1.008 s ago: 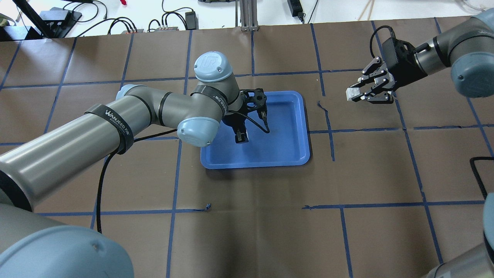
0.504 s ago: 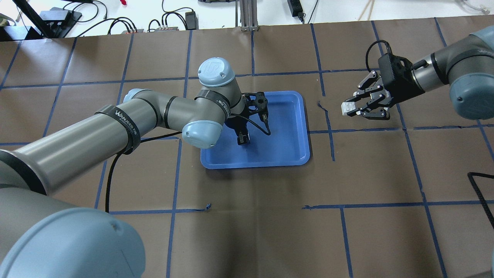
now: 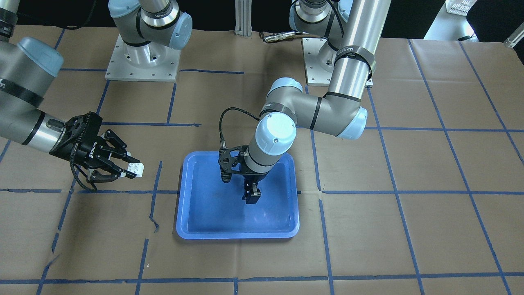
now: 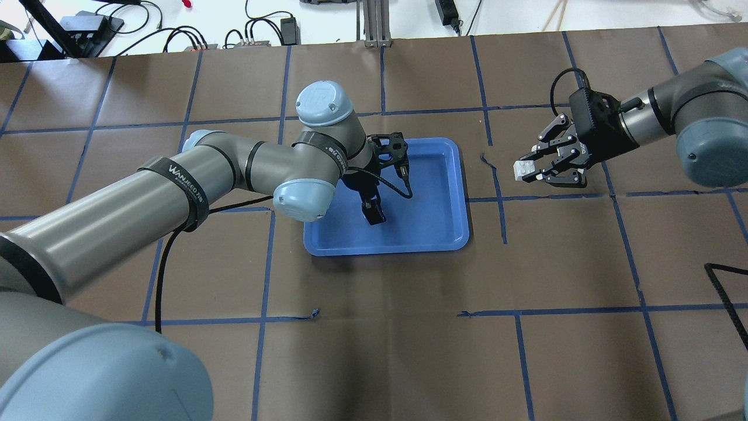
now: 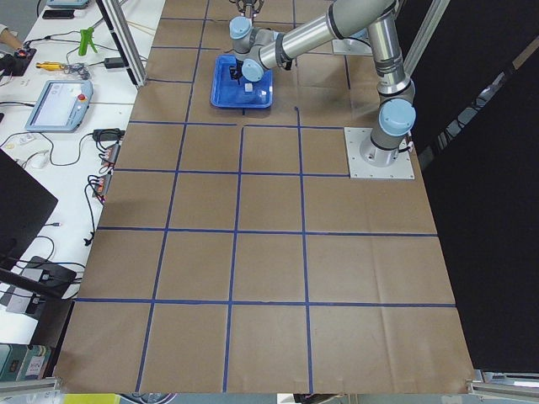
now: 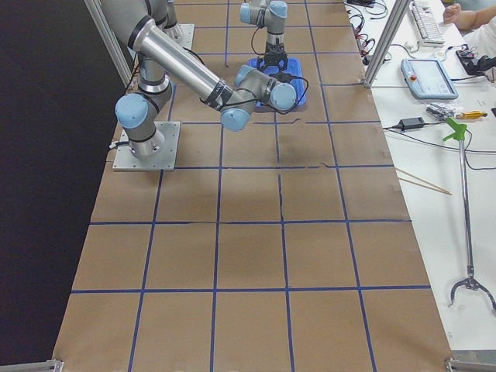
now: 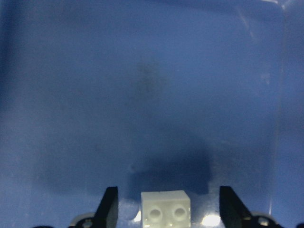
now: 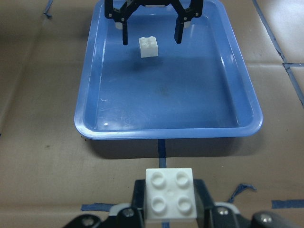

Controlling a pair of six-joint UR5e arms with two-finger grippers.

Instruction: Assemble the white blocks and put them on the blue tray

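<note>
The blue tray point(image 4: 444, 234) lies mid-table. My left gripper point(image 4: 374, 217) points down into it and is open. In the right wrist view its fingers point(image 8: 124, 33) stand either side of a white block point(image 8: 148, 46) that seems to rest on the tray floor point(image 8: 166, 104). The left wrist view shows gaps between this block point(image 7: 166, 211) and both fingers point(image 7: 110, 209). My right gripper point(image 4: 529, 171) is shut on the second white block point(image 4: 521, 170), held studs-up above the brown table to the tray's right. It also shows in the front view point(image 3: 136, 169).
Brown paper with blue tape lines point(image 4: 497, 193) covers the table. A black cable point(image 4: 724, 292) lies at the right edge. Cables and power bricks point(image 4: 257, 35) sit beyond the far edge. The arm bases point(image 3: 141, 61) stand on the robot's side.
My right gripper has carried its white block leftward and a little nearer, toward the tray. My left gripper has shifted slightly over the tray floor.
</note>
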